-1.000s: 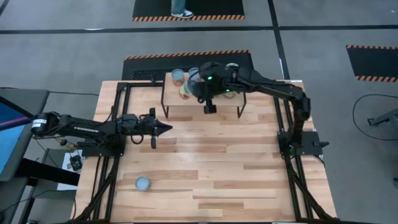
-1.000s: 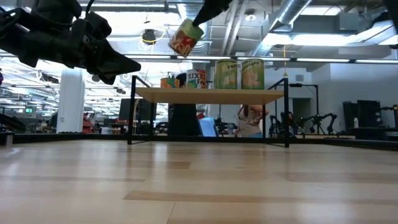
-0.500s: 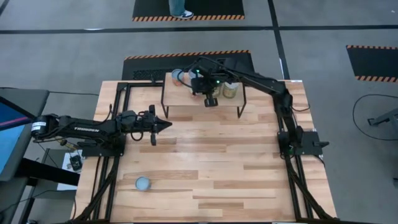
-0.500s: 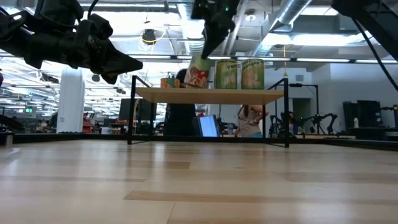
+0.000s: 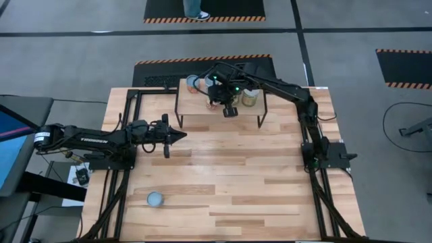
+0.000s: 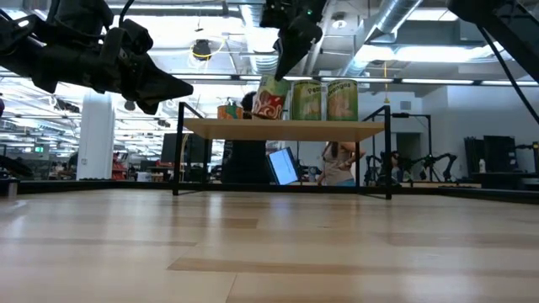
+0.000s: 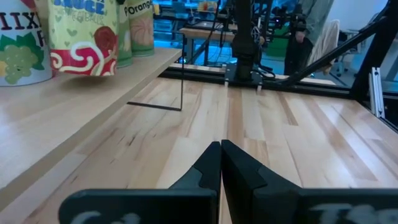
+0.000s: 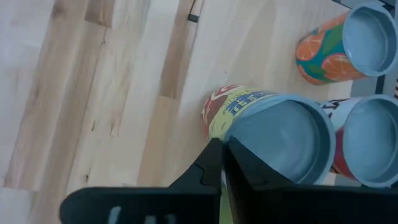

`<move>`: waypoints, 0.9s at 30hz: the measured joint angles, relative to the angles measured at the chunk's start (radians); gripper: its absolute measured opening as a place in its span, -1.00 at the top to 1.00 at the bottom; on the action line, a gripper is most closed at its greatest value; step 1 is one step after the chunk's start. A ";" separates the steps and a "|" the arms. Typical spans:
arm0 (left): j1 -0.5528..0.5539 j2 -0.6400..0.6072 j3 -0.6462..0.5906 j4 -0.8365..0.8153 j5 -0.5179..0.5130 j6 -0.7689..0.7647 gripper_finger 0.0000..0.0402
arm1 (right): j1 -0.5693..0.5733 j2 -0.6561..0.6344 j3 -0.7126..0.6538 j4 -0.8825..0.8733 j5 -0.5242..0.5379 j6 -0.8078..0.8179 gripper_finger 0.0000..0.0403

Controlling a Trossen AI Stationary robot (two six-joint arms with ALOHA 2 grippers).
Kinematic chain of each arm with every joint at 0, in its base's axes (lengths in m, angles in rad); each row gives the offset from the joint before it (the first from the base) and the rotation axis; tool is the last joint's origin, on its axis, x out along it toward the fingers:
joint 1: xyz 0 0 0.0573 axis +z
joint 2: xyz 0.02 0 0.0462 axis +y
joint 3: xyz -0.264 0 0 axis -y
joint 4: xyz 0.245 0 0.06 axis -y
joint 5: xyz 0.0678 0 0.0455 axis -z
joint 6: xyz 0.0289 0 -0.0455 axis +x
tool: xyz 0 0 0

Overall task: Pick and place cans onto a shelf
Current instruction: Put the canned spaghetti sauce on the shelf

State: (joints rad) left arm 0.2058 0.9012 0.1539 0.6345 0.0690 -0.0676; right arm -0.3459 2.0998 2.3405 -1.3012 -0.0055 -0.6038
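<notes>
Right gripper (image 8: 222, 163) releases can (image 8: 273, 134) rim, wrist-view only.

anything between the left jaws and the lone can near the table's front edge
Nothing: in the high view only bare tabletop lies between the left gripper and that can.

Four views, one table (image 5: 236, 182)

Overhead looks straight down; low camera looks level across; both wrists sit close, sharing the shelf (image 6: 286, 129).
</notes>
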 joint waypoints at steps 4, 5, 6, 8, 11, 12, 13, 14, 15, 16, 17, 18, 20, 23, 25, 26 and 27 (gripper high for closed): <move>0.000 0.000 0.000 0.000 -0.002 0.000 1.00 | 0.007 0.000 0.000 -0.003 0.000 0.001 0.81; 0.000 0.000 0.000 0.000 -0.001 0.000 1.00 | 0.010 0.000 0.000 -0.003 0.000 0.001 0.79; 0.000 0.000 0.000 0.000 -0.001 0.000 1.00 | 0.013 0.000 0.000 -0.002 0.000 0.001 0.78; 0.000 0.000 0.000 0.000 -0.001 0.000 1.00 | 0.016 0.000 0.000 -0.002 0.000 0.000 0.76; 0.000 0.000 0.000 0.000 -0.001 0.000 1.00 | 0.019 0.000 0.000 0.001 0.000 0.000 0.71; 0.000 0.000 0.000 0.000 -0.001 0.000 1.00 | 0.019 0.000 0.000 0.003 0.000 0.001 0.69; 0.000 0.000 0.000 0.000 -0.001 0.000 1.00 | 0.019 0.000 0.000 0.005 0.000 0.001 0.68; 0.000 0.000 0.000 0.000 -0.001 0.000 1.00 | 0.019 0.000 0.000 0.008 0.000 0.001 0.66; 0.000 0.000 0.000 0.000 -0.001 -0.001 1.00 | 0.019 0.000 0.000 0.014 0.001 0.001 0.64; 0.000 0.000 0.000 0.000 -0.001 -0.001 1.00 | 0.019 0.000 0.000 0.019 0.001 0.001 0.61; 0.000 0.000 0.000 -0.001 -0.001 0.000 1.00 | 0.018 0.000 0.000 0.023 0.001 0.001 0.59; 0.000 0.000 0.000 -0.002 -0.001 -0.001 1.00 | 0.018 0.000 0.000 0.029 0.004 0.001 0.57; 0.000 0.000 0.000 -0.010 -0.001 0.000 1.00 | 0.018 0.000 0.000 0.039 0.006 0.002 0.52; 0.000 0.000 0.000 -0.017 -0.001 -0.001 1.00 | 0.018 0.000 0.000 0.057 0.006 0.000 0.48; 0.000 0.000 0.000 -0.016 -0.001 -0.001 1.00 | 0.021 0.000 0.000 0.071 0.007 -0.006 0.47; 0.000 0.000 0.000 -0.017 -0.001 0.000 1.00 | 0.025 0.000 0.000 0.072 0.013 -0.007 0.47; 0.000 0.000 0.000 -0.017 -0.001 0.000 1.00 | 0.030 -0.002 0.004 0.071 0.025 -0.007 0.49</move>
State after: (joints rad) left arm 0.2058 0.9012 0.1543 0.6178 0.0685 -0.0678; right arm -0.3159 2.0975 2.3441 -1.2304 0.0193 -0.6109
